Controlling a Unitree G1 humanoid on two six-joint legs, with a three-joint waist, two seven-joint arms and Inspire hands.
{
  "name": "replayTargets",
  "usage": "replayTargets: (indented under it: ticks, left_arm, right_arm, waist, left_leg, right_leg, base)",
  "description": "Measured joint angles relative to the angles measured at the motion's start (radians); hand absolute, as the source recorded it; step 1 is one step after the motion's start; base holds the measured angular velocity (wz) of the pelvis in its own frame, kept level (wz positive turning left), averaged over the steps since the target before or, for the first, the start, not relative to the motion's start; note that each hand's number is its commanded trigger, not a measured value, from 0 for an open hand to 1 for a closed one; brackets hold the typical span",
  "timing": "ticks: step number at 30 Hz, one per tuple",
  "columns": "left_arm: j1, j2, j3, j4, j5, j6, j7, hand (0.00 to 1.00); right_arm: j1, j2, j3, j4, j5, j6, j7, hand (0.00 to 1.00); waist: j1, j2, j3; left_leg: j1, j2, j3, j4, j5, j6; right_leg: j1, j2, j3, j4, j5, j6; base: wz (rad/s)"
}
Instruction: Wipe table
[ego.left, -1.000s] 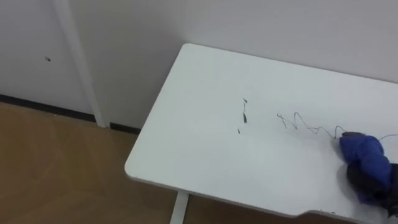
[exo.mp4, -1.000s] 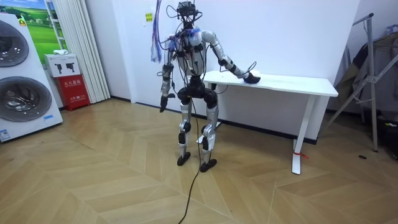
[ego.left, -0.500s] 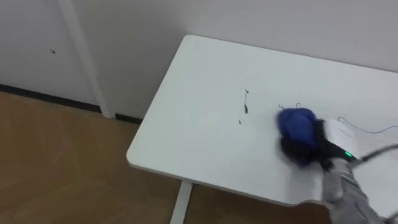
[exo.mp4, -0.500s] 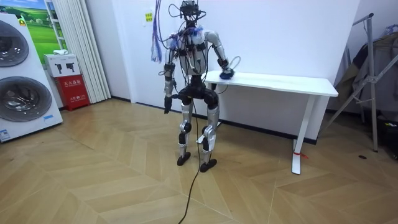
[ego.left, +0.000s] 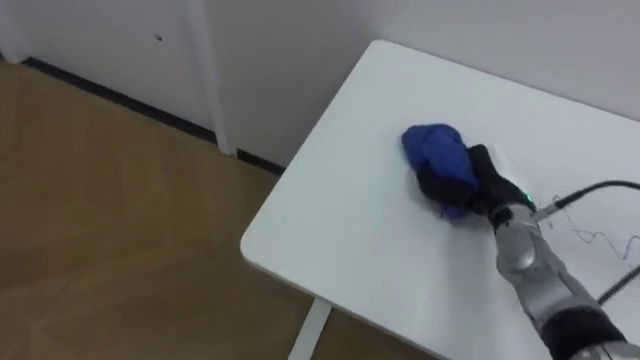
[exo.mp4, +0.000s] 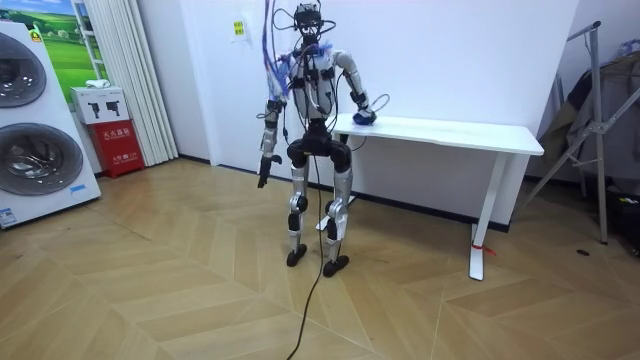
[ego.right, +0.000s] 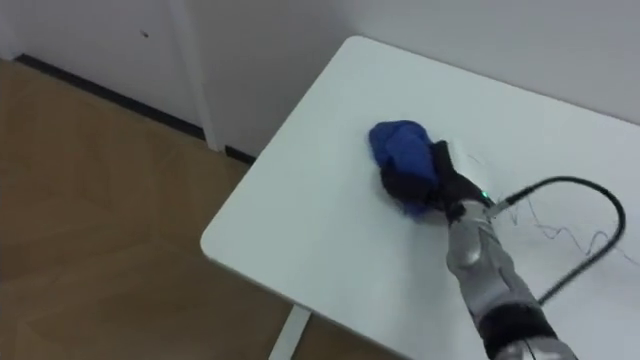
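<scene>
A white table (ego.left: 340, 230) stands against the wall, and I stand at its end on the room view's left (exo.mp4: 460, 130). My right hand (ego.left: 468, 182) (ego.right: 428, 182), black, presses a bunched blue cloth (ego.left: 432, 152) (ego.right: 398, 146) onto the tabletop near that end, fingers curled into the cloth. Thin pen scribble (ego.left: 592, 238) (ego.right: 560, 236) lies on the tabletop to the right of the hand. My left hand (exo.mp4: 262, 176) hangs at my side, away from the table.
The table's left edge and front corner (ego.left: 250, 250) lie close to the cloth, with wooden floor (ego.left: 110, 220) below. In the room view, a washing machine (exo.mp4: 30, 130) and red box (exo.mp4: 120, 140) stand far left, a metal rack (exo.mp4: 590, 120) far right.
My right hand swept the blue cloth leftwards over the scribble towards the table's left end. The short marks left of the scribble no longer show. The eye view has shifted.
</scene>
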Motion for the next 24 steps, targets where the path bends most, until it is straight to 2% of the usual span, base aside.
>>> replayTargets:
  ticks: [1,2,3,4,6,9,13,16,17,19,20,21,22,24]
  left_arm:
    - [-0.002,0.002,0.008,0.007,0.000,-0.006,0.002,0.00]
    - [-0.003,0.004,0.039,0.013,0.003,-0.012,0.004,0.00]
    - [-0.004,0.005,0.074,0.013,0.007,-0.015,0.011,0.00]
    - [-0.004,0.008,0.085,0.014,0.007,-0.015,0.015,0.00]
    - [-0.009,0.017,0.098,0.011,0.005,-0.014,0.026,0.00]
    - [-0.015,0.019,0.097,-0.010,0.005,-0.012,0.035,0.00]
    - [-0.043,0.021,0.083,-0.005,0.007,-0.006,0.033,0.00]
    - [-0.050,0.023,0.041,0.000,-0.004,-0.005,0.024,0.00]
    - [-0.057,0.024,0.029,0.008,-0.003,-0.005,0.017,0.00]
    - [-0.068,0.023,0.026,0.011,-0.002,-0.005,-0.002,0.00]
    - [-0.067,0.024,0.025,0.011,-0.002,-0.005,-0.007,0.00]
    - [-0.066,0.029,0.024,0.011,-0.002,-0.005,-0.016,0.00]
    - [-0.068,0.032,0.023,0.011,-0.002,-0.005,-0.019,0.00]
    - [-0.075,0.041,0.015,0.011,-0.004,-0.007,-0.031,0.00]
  right_arm:
    - [0.026,-0.013,-0.021,0.006,0.003,-0.010,-0.010,1.00]
    - [0.072,-0.036,-0.076,0.025,0.007,-0.021,-0.030,1.00]
    - [0.106,-0.049,-0.143,0.058,0.016,-0.024,-0.050,1.00]
    - [0.117,-0.056,-0.172,0.080,0.029,-0.025,-0.060,1.00]
    - [0.151,-0.108,-0.241,0.162,0.094,-0.025,-0.075,1.00]
    - [0.199,-0.149,-0.279,0.201,0.144,-0.011,-0.086,1.00]
    - [0.186,-0.150,-0.280,0.199,0.148,0.022,-0.090,1.00]
    - [0.104,-0.153,-0.236,0.197,0.141,0.096,-0.089,1.00]
    - [0.055,-0.155,-0.200,0.198,0.141,0.128,-0.084,1.00]
    - [-0.036,-0.160,-0.135,0.196,0.124,0.169,-0.063,1.00]
    - [-0.063,-0.162,-0.112,0.196,0.115,0.178,-0.057,1.00]
    - [-0.121,-0.164,-0.067,0.196,0.100,0.185,-0.039,1.00]
    - [-0.146,-0.164,-0.044,0.197,0.098,0.185,-0.028,1.00]
    - [-0.222,-0.166,-0.010,0.207,0.098,0.181,0.001,1.00]
  waist:
    - [-0.005,-0.001,-0.0018]
    - [-0.021,-0.004,-0.0083]
    - [-0.037,-0.005,-0.0096]
    - [-0.048,-0.006,-0.0105]
    - [-0.087,-0.007,-0.0150]
    - [-0.104,-0.006,-0.0156]
    - [-0.102,-0.004,-0.0157]
    - [-0.091,0.012,-0.0151]
    - [-0.071,0.020,-0.0139]
    - [-0.041,0.032,-0.0118]
    - [-0.033,0.034,-0.0096]
    - [-0.023,0.040,-0.0037]
    - [-0.020,0.039,-0.0025]
    - [-0.015,0.040,0.0066]
  left_leg:
    - [0.005,-0.001,0.006,0.000,0.000,0.000]
    - [0.011,-0.003,0.019,0.000,0.000,0.000]
    - [0.018,-0.003,0.032,0.000,0.000,0.000]
    - [0.017,-0.004,0.033,0.000,0.000,0.000]
    - [0.017,-0.007,0.033,0.001,-0.006,0.010]
    - [0.016,-0.002,0.047,0.003,-0.015,0.022]
    - [-0.002,0.004,0.051,0.018,-0.021,0.022]
    - [-0.030,0.014,0.060,0.038,-0.019,0.015]
    - [-0.041,0.022,0.081,0.038,-0.013,0.010]
    - [-0.080,0.029,0.096,0.041,0.005,0.009]
    - [-0.088,0.031,0.102,0.041,0.009,0.007]
    - [-0.102,0.035,0.108,0.041,0.015,0.005]
    - [-0.109,0.037,0.108,0.040,0.019,0.003]
    - [-0.128,0.036,0.097,0.026,0.038,-0.002]
  right_leg:
    - [0.003,-0.002,0.007,0.000,0.000,0.000]
    - [0.004,-0.005,0.022,0.000,0.001,0.002]
    - [0.007,-0.006,0.030,0.000,0.002,0.006]
    - [0.009,-0.006,0.031,0.000,0.003,0.007]
    - [0.010,-0.008,0.029,0.002,-0.001,0.015]
    - [0.007,-0.003,0.046,0.003,-0.004,0.019]
    - [-0.006,0.001,0.049,0.002,-0.002,0.023]
    - [-0.042,0.007,0.060,0.023,0.005,0.011]
    - [-0.067,0.013,0.080,0.032,0.012,0.002]
    - [-0.123,0.020,0.100,0.046,0.021,-0.010]
    - [-0.137,0.022,0.109,0.050,0.022,-0.013]
    - [-0.157,0.024,0.110,0.053,0.025,-0.019]
    - [-0.165,0.026,0.110,0.052,0.026,-0.021]
    - [-0.195,0.029,0.106,0.054,0.028,-0.025]
  base:
    - [-0.31]
    - [-0.30]
    - [-0.26]
    - [-0.20]
    - [-0.11]
    - [-0.13]
    - [-0.18]
    - [-0.16]
    - [-0.44]
    - [-0.36]
    - [-0.22]
    - [-0.17]
    - [-0.04]
    - [0.16]
